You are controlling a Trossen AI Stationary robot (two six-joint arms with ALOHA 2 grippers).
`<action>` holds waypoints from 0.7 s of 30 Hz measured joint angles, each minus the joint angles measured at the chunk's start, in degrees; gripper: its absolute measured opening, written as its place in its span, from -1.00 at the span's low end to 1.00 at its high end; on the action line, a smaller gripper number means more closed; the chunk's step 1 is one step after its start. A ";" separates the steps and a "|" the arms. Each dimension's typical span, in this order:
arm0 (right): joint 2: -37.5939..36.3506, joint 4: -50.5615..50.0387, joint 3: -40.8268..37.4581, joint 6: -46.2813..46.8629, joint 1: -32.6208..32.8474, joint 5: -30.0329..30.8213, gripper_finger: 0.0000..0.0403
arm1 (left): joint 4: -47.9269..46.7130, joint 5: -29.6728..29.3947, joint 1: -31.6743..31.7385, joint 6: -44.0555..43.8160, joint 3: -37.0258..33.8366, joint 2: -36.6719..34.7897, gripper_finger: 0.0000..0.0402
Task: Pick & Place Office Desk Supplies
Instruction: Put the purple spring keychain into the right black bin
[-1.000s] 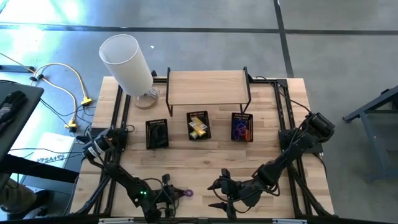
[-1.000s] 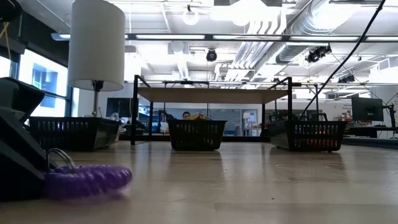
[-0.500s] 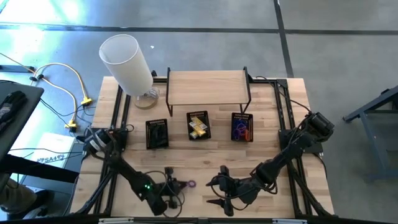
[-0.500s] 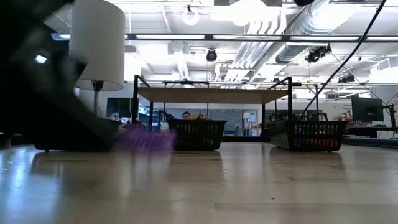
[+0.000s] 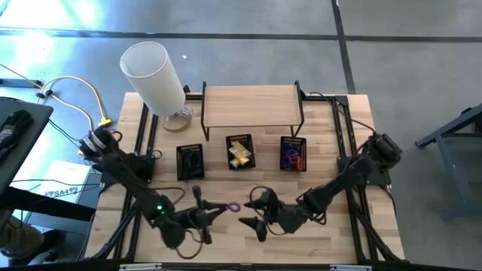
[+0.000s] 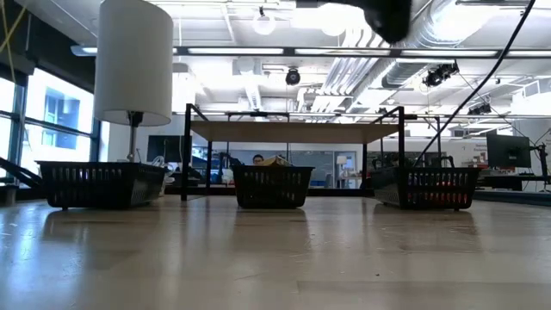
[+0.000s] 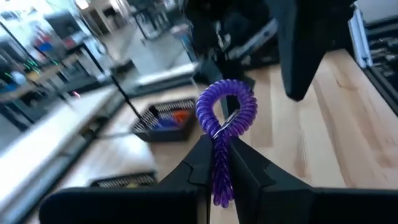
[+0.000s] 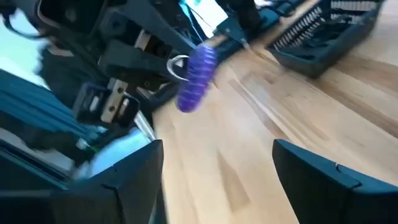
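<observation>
so the left arm reaches high across the front of the table, elbow bent, forearm stretched toward the middle. the left gripper (image 5: 217, 210) is pinched tight on a purple coil loop (image 5: 232, 207), and in its own wrist view the loop (image 7: 226, 115) sticks up out of the closed fingers (image 7: 200, 163) with a bit of metal ring showing inside it. the loop is held off the wood, near the table's front centre. just beside it, facing it, is the right gripper (image 5: 252, 211), fingers spread wide with nothing between them; that arm comes in from the right edge, folded at the elbow. further back sit three black baskets in a row, the left basket (image 5: 190, 162), middle basket (image 5: 241, 151) and right basket (image 5: 293, 153).
</observation>
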 joint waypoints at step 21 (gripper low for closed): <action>-0.57 10.40 0.00 -4.61 -7.93 -18.60 0.44 | 0.01 -2.01 -0.68 2.53 0.09 1.54 -0.88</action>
